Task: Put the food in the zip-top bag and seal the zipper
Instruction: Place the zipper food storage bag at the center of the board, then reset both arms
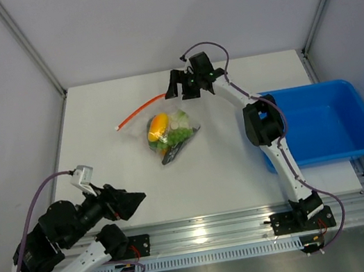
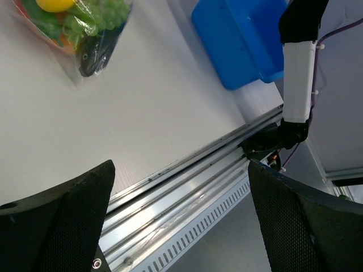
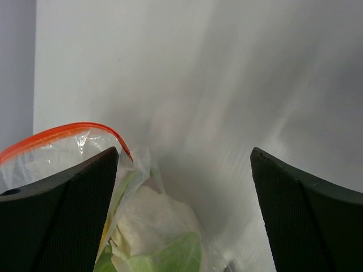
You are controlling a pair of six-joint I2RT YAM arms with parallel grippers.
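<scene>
Here, the zip-top bag (image 1: 183, 136), food (image 1: 159, 127) inside, is seen mid-table, its zipper (image 1: 141, 109) stretched leftward from just beside the nearer right gripper (image 1: 172, 87), fingers spread empty; the left gripper (image 1: 137, 200), likewise spread, is moving well apart.

Overall light: bright, even and diffuse, from overhead; the white desk (image 1: 230, 170) reads clean.
Shadows: soft and faint, lying close under things.
Glare: a white hot spot on the metal rail (image 1: 199, 230) at the near edge; small glints on the zip-top bag (image 1: 168, 135).
Top view: sharp throughout.
Right wrist view: grey streaky sheen across the desk; the bag, near the lens, is soft; right fingers (image 3: 57, 215) dark, little detail.
Left wrist view: crisp; left fingers (image 2: 57, 221) dark, mesh texture visible.
</scene>
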